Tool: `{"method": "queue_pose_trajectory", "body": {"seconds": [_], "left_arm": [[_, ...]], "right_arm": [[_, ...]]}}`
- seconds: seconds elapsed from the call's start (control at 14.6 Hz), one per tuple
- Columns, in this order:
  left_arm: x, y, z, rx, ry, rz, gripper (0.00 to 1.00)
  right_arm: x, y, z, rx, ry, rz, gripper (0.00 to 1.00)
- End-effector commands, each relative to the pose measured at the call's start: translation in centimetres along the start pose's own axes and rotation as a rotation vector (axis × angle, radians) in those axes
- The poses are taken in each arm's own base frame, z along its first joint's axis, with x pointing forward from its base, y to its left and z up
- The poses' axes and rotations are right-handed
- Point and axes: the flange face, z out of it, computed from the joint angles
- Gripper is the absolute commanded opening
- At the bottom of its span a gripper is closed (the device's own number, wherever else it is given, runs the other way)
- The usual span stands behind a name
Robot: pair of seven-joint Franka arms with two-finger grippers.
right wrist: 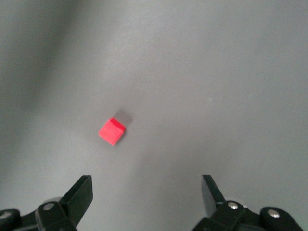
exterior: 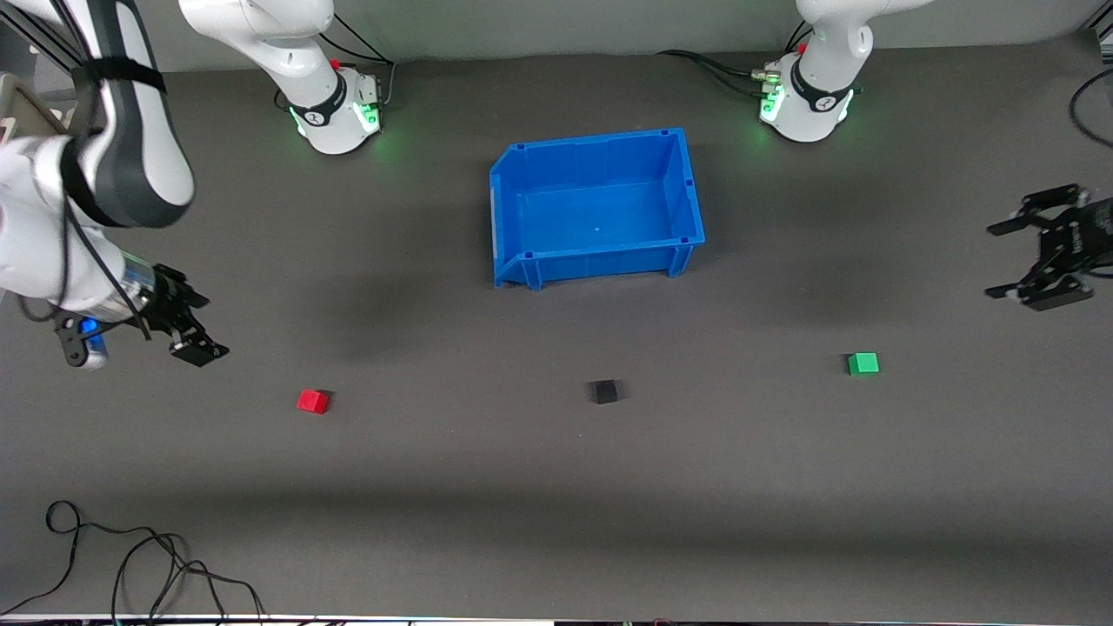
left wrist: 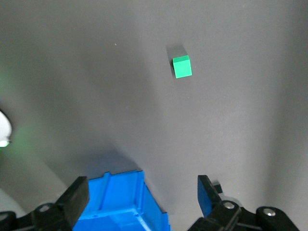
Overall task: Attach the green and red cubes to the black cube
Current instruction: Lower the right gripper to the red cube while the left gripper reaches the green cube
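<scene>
Flanking black cube (exterior: 605, 391): red cube (exterior: 312, 401), green cube (exterior: 863, 363)

Table surface (exterior: 522, 487): dark grey, matte, unpatterned. Bin (exterior: 595, 257): solid bright blue. Three plain single-colour cubes are seen: red cube (exterior: 312, 401), black cube (exterior: 605, 391), green cube (exterior: 863, 363). Right gripper (exterior: 189, 335) and left gripper (exterior: 1017, 259): black fingers. Arm shells are white with dark grey bands; green light is emitted at both bases (exterior: 335, 117). Black cables (exterior: 130, 556) are noted at the table's front corner.
</scene>
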Motion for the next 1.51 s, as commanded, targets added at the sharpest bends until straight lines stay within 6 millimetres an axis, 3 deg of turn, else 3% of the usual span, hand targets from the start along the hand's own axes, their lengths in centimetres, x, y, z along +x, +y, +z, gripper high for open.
{"method": "queue_pose_trajectory", "body": {"seconds": [0.0, 0.27, 0.41, 0.55, 0.75, 0.89, 1.3, 1.44], "left_arm": [[2.3, -1.8, 4.6, -0.066, -0.029, -0.090, 1.00], [5.9, -2.1, 11.0, -0.138, -0.065, -0.154, 1.00], [7.5, -1.3, 13.8, -0.167, -0.064, -0.179, 1.00], [9.1, -0.6, 16.7, -0.186, -0.057, -0.193, 1.00], [11.5, -0.1, 21.0, -0.250, -0.090, -0.171, 1.00], [12.5, -0.3, 23.3, -0.278, -0.118, -0.143, 1.00], [13.1, 1.4, 27.4, -0.274, -0.081, -0.149, 1.00], [13.4, 1.8, 28.1, -0.281, -0.068, -0.157, 1.00]], "right_arm": [[0.5, 0.3, 3.3, 0.027, 0.008, 0.118, 1.00], [1.4, -0.8, 9.3, 0.019, 0.003, 0.174, 0.99], [1.7, -1.4, 12.7, 0.020, 0.004, 0.180, 1.00], [2.7, -1.2, 14.4, 0.027, -0.014, 0.221, 1.00], [3.3, -3.1, 16.8, 0.059, -0.133, 0.355, 1.00], [3.1, -3.4, 17.3, 0.065, -0.129, 0.397, 0.95], [3.1, -4.6, 18.8, 0.065, -0.113, 0.464, 0.96], [1.6, -5.5, 20.1, 0.085, -0.107, 0.472, 0.97]]}}
